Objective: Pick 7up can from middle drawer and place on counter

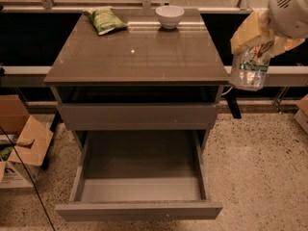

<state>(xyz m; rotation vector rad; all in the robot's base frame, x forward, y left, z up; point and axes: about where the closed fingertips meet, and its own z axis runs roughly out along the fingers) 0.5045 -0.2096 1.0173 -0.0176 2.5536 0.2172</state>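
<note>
Gripper (258,46) sits at the upper right of the frame, clamped on the 7up can (248,70), from what I see. Middle drawer (139,211) is pulled open at the bottom centre, and I only see its bare grey floor. The white bowl (169,16) at the back of the counter (144,57) is too side-on to see into. The can hangs just under the yellowish fingers (244,32), off the counter's right edge in mid-air. Its long axis is roughly vertical, slightly tilted. A green snack bag (105,19) lies at the counter's upper left.
</note>
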